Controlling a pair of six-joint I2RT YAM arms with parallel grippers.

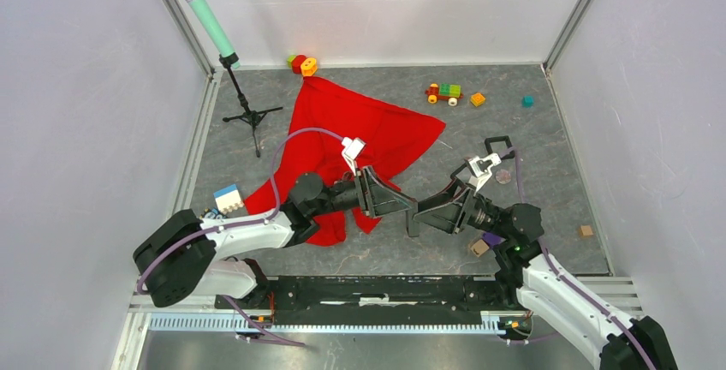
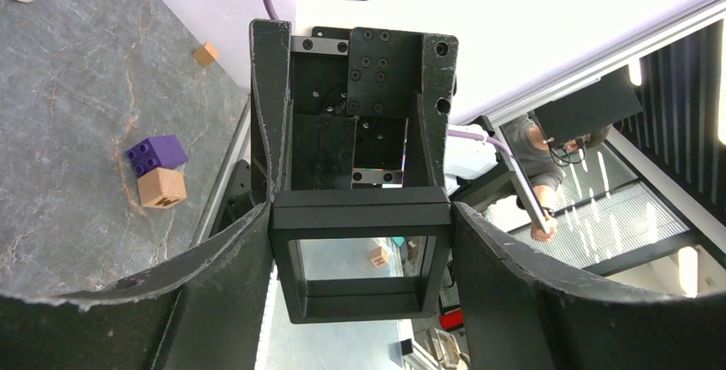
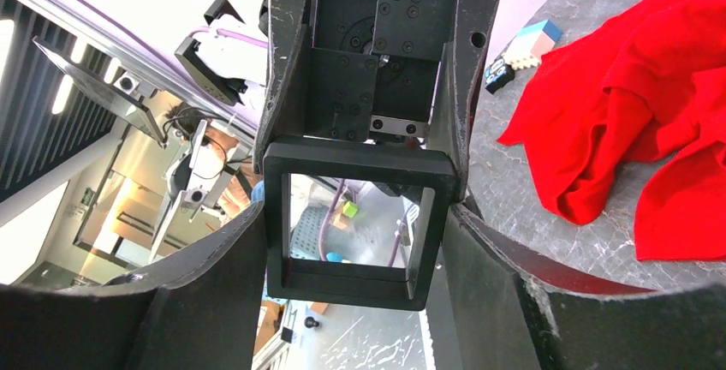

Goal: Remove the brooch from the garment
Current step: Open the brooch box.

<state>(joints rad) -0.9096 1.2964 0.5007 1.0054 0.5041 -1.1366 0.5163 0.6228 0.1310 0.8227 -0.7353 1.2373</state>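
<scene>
Left wrist view: clamps a black square tray (image 2: 360, 254) between the left fingers (image 2: 205, 293), one pressed to each side wall, set fairly wide. Right wrist view: grips the same tray between the right fingers (image 3: 197, 293), likewise touching both walls, from the opposite end, above the bench (image 1: 565, 182). Holds nothing visible inside the frame; shows only background through it. Farther out, crumpled on the bench left of centre: the garment (image 1: 360, 130), long axis running near to far, one corner pointing at the far wall, a flap reaching right, the left arm crossing over it. Cannot make out the brooch in any view. Near the right arm: a purple brick (image 2: 158, 153) touching a wooden block (image 2: 163, 188).
</scene>
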